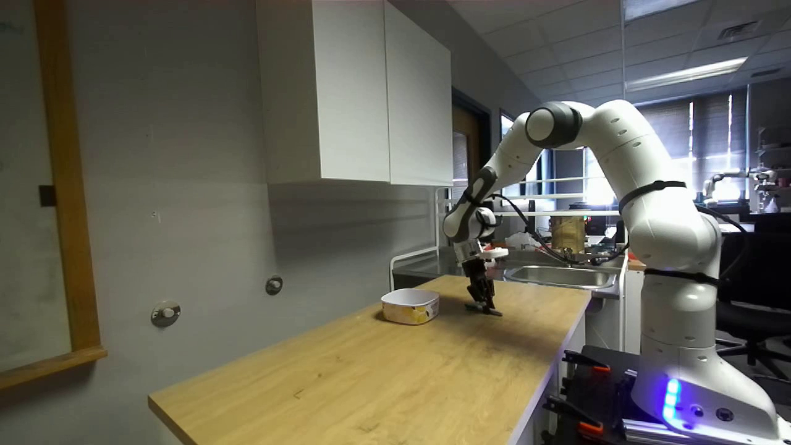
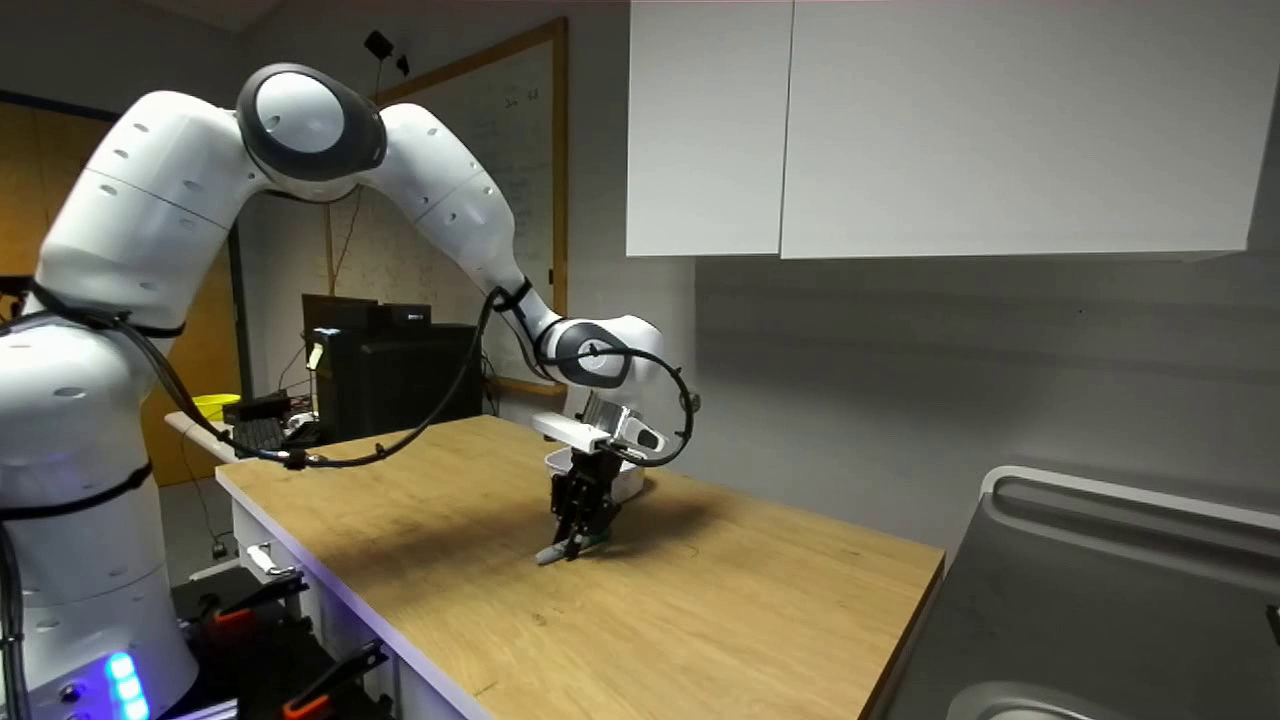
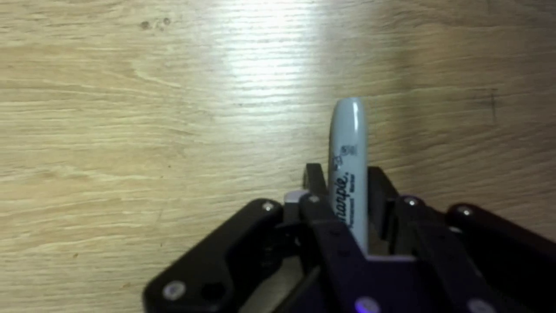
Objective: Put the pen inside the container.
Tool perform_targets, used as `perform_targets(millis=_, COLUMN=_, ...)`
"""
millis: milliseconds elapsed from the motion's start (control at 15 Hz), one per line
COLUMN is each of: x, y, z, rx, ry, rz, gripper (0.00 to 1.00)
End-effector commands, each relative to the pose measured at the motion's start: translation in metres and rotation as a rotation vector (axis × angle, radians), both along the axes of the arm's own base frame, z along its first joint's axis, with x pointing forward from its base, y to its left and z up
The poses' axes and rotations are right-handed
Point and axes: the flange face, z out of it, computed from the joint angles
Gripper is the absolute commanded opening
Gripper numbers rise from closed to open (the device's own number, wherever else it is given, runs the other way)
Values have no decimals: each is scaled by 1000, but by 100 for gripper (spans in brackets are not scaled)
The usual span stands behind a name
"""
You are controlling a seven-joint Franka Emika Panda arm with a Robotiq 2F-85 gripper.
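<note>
The gripper (image 3: 346, 178) is pinching the pen (image 3: 349, 126), a grey Sharpie, with its fingers (image 3: 315, 176) sitting right along both long sides, a bit right of and below the middle of the wrist view. The rounded end is poking past them toward the top of the frame, and the black lettering is showing, though the finger on the left of the frame is covering some of it.

In an exterior view the gripper is pointing down at the wooden counter (image 1: 371, 371) a little right of center frame, and the container (image 1: 405, 315) is standing upright just to its left, so the pen is sitting outside it. Can't tell if the pen is touching the wood or not. The container is showing a white inside and yellow print on the outside. A metal sink (image 1: 556, 275) is sitting behind, further right.

The arm (image 2: 450, 200) is arching in from the left in an exterior view, and there the gripper is partly hiding the container.
</note>
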Motion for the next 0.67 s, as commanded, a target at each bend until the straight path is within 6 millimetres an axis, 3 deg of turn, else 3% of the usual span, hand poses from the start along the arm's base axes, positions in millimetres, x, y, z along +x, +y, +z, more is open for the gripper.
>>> perform_targets(millis=0, x=1, y=-4, z=-1, rx=-8, ry=4, rz=9, gripper=1)
perform_targets(millis=267, x=3, y=-3, z=8, rx=-8, ry=5, rz=6, gripper=5)
perform_targets(millis=600, x=8, y=6, z=54, rx=-38, ry=-34, rz=31, gripper=5)
